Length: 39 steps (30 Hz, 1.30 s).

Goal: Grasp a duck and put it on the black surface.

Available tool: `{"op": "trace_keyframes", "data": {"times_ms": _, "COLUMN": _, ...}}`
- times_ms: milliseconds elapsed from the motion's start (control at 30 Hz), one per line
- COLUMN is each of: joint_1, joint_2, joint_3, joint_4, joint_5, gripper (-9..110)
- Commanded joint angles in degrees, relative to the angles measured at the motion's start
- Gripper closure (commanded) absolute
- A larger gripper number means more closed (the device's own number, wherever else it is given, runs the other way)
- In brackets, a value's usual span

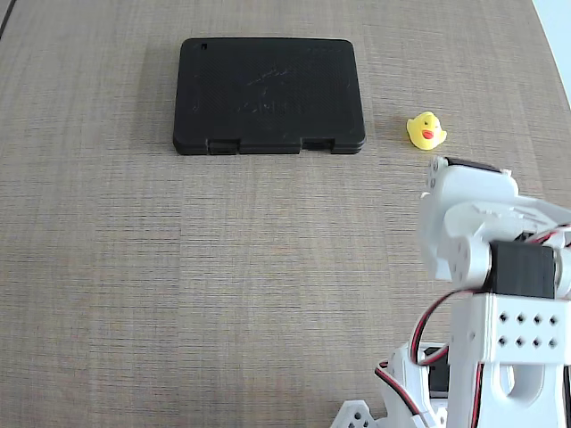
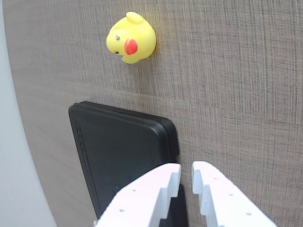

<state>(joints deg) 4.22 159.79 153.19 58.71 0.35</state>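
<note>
The small yellow duck (image 1: pixel 426 131) with an orange-red beak stands on the wood-grain table, just right of the black slab (image 1: pixel 268 94) in the fixed view. In the wrist view the duck (image 2: pixel 131 39) is at the top and the slab (image 2: pixel 118 151) is at the lower left. My gripper (image 2: pixel 186 169) enters from the bottom edge, its white fingers nearly together with only a thin gap and nothing between them. It is well short of the duck. In the fixed view the folded white arm (image 1: pixel 473 223) sits below the duck and hides the fingers.
The arm's base with red and black wires (image 1: pixel 419 357) fills the lower right of the fixed view. A pale strip (image 1: pixel 558 27) marks the table's edge at the top right; it shows along the left of the wrist view (image 2: pixel 14 165).
</note>
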Motion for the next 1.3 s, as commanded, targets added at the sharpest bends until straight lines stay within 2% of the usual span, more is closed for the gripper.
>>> {"op": "trace_keyframes", "data": {"times_ms": 0, "joint_1": 0.4, "joint_2": -25.4, "joint_3": -13.6, "joint_4": -0.6, "joint_5": -0.4, "gripper": 92}}
{"op": "trace_keyframes", "data": {"times_ms": 200, "joint_1": 0.6, "joint_2": -54.3, "joint_3": -30.7, "joint_4": 0.0, "joint_5": -0.2, "gripper": 71}}
{"op": "trace_keyframes", "data": {"times_ms": 367, "joint_1": 1.5, "joint_2": -72.8, "joint_3": -44.1, "joint_4": 2.3, "joint_5": 0.2, "gripper": 61}}
{"op": "trace_keyframes", "data": {"times_ms": 800, "joint_1": 7.6, "joint_2": -94.8, "joint_3": -72.5, "joint_4": 12.6, "joint_5": 0.2, "gripper": 60}}
{"op": "trace_keyframes", "data": {"times_ms": 1267, "joint_1": 5.4, "joint_2": -98.2, "joint_3": -75.1, "joint_4": 13.7, "joint_5": 0.3, "gripper": 60}}
